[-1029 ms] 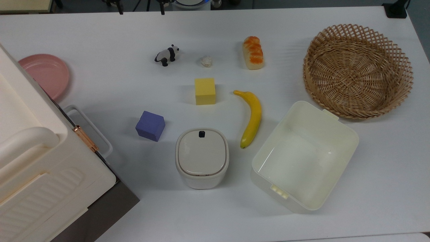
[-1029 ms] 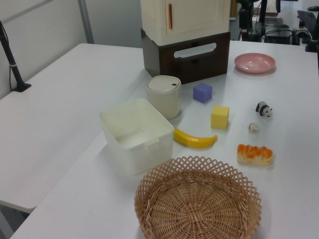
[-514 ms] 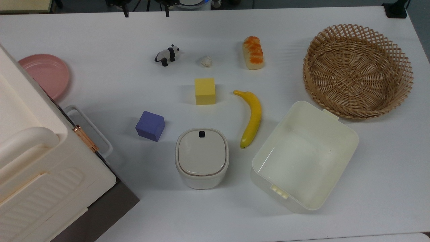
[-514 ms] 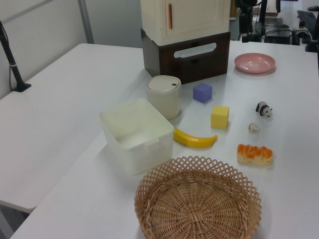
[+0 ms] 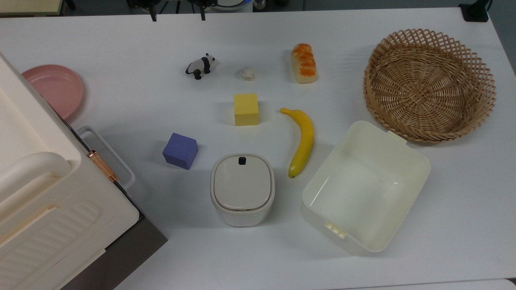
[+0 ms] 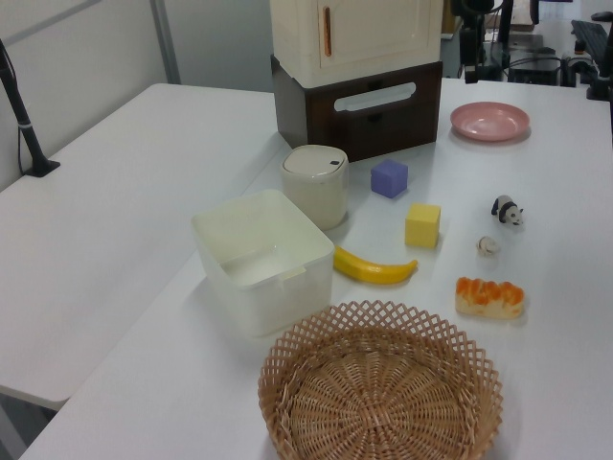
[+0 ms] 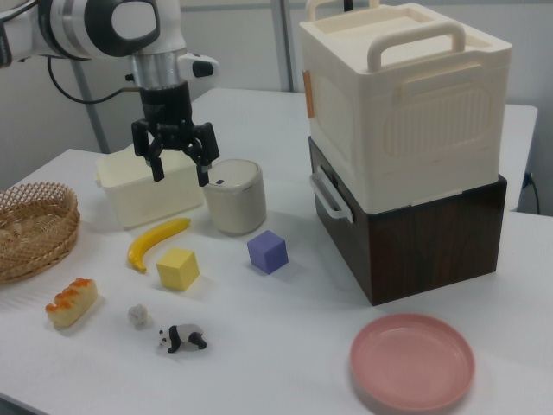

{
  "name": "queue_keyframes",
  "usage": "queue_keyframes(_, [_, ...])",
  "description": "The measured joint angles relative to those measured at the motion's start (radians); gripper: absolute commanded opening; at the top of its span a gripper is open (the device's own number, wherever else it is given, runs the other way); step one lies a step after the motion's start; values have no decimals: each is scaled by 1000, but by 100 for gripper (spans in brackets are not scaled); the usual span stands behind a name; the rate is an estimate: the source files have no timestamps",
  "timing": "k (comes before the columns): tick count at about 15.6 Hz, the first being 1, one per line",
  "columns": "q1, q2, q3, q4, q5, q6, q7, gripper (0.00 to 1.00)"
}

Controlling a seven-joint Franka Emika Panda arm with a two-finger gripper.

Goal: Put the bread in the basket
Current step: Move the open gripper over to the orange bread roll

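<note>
The bread (image 5: 304, 63) is a small loaf with an orange-brown top. It lies on the white table to the top view's left of the basket (image 5: 429, 84), apart from it. It also lies near the table's front edge in the right view, bread (image 7: 71, 302) beside basket (image 7: 30, 226), and in the left view, bread (image 6: 489, 298) behind basket (image 6: 380, 398). The round wicker basket holds nothing. My gripper (image 7: 180, 175) hangs open and empty high above the table, in front of the cream tub in the right view. Its fingertips (image 5: 153, 17) show at the top view's upper edge, far from the bread.
A banana (image 5: 301, 141), yellow cube (image 5: 246, 109), purple cube (image 5: 180, 150), toy panda (image 5: 200, 66) and small white lump (image 5: 248, 73) lie mid-table. A cream tub (image 5: 365, 187), lidded bin (image 5: 242, 188), pink plate (image 5: 54, 90) and tall cream box on a dark drawer unit (image 7: 406, 147) stand around them.
The gripper's fingertips have come slightly further into the top view, drifting down and to the top view's right. Nothing on the table has moved.
</note>
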Motion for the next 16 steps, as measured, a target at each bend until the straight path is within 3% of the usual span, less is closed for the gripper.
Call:
queue_keyframes(8, [171,-14,4,-39,0,0,45,100])
queue_keyframes(16, [383,-107,6,-151,12,0,177,100])
